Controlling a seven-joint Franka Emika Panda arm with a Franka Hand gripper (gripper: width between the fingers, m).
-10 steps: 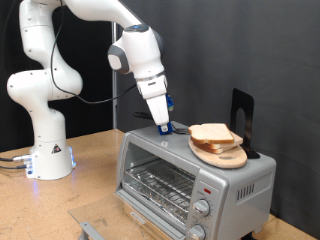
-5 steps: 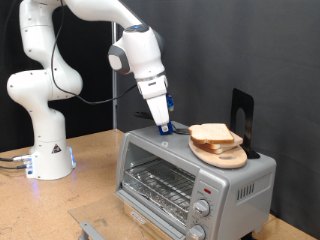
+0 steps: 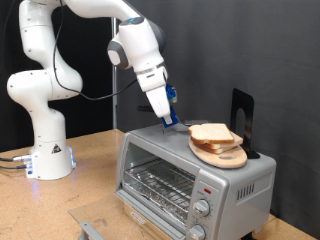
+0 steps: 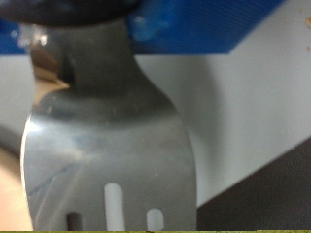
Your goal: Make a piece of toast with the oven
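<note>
Exterior view, left to right: white Franka arm (image 3: 45, 75) on its base at far left, reaching over to the two-finger gripper (image 3: 165, 108) above the left part of the boxy silver toaster oven (image 3: 190, 180). Fingers clamped on a dark-handled tool (image 3: 171, 98), held clear of the oven roof; blade end mostly hidden behind the gripper and hard to make out from here. Oven glass door open, wire rack visible inside, two round knobs (image 3: 199, 218) at the front right, bottom edge cut off by the frame. On the oven roof to the right of the tool, round wooden board (image 3: 222, 153) carrying stacked slices, the top piece of pale toast with tan crust (image 3: 211, 133) lying near the tool but apart from it. Black upright stand (image 3: 242, 118) at far right behind the board.

Wrist view: the slotted shiny metal spatula blade (image 4: 107, 146) filling the picture, blurred, dark handle at the edge; pale grey oven roof behind it, toast not visible.
</note>
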